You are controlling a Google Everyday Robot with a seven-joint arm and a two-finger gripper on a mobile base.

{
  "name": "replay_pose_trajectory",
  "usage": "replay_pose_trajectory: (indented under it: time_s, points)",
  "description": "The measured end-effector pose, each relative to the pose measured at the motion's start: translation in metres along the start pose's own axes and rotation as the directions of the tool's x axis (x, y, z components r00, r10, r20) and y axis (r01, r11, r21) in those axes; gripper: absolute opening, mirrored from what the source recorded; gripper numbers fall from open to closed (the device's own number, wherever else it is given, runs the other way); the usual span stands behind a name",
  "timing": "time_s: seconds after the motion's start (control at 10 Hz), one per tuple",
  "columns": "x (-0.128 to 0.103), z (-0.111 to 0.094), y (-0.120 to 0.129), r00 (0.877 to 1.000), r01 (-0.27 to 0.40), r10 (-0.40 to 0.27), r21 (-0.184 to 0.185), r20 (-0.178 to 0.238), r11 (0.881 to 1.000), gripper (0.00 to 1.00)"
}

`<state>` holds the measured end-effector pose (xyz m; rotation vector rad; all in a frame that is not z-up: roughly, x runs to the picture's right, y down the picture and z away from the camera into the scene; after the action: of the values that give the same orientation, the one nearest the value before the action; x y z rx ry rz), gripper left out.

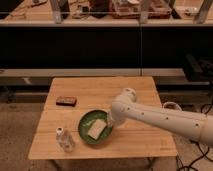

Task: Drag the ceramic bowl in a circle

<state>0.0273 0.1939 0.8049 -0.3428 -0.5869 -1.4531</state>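
The green ceramic bowl [92, 127] sits on the wooden table [105, 92], towards its front left. A pale flat item lies inside the bowl. My white arm reaches in from the right, and the gripper [111, 122] is down at the bowl's right rim, touching it. The arm's wrist hides the fingertips.
A white bottle [64, 138] stands near the table's front left corner, just left of the bowl. A small dark rectangular block [66, 101] lies at the left side. Dark shelving runs behind the table. Cables lie on the floor at the right.
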Motion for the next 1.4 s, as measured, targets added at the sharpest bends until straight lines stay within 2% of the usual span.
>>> replay_pose_trajectory:
  time_s: [0.1,0.2,0.3,0.4,0.7,0.8,1.0,1.2,1.3,1.4]
  points:
    - [0.001,0.009,-0.022,1.0,0.005,-0.005,0.018,0.024,1.0,0.0]
    - [0.007,0.014,-0.033,0.999,-0.004,0.002,0.034,0.036,0.999,0.0]
    - [0.018,0.021,-0.042,0.999,-0.024,0.022,0.054,0.046,0.998,0.0]
    - [0.039,0.029,-0.049,0.998,-0.053,0.05,0.083,0.048,0.995,0.0]
    - [0.092,0.03,-0.05,0.996,-0.089,0.088,0.112,0.011,0.99,0.0]
    - [0.113,0.03,-0.041,0.994,-0.108,0.108,0.107,-0.002,0.988,0.0]
    - [0.129,0.028,-0.018,0.989,-0.144,0.145,0.087,-0.009,0.986,0.0]
    - [0.125,0.027,0.022,0.979,-0.206,0.206,0.045,0.004,0.978,0.0]
    - [0.116,0.025,0.044,0.969,-0.247,0.247,0.025,0.011,0.969,0.0]
    - [0.106,0.019,0.073,0.955,-0.297,0.297,-0.003,0.002,0.955,0.0]
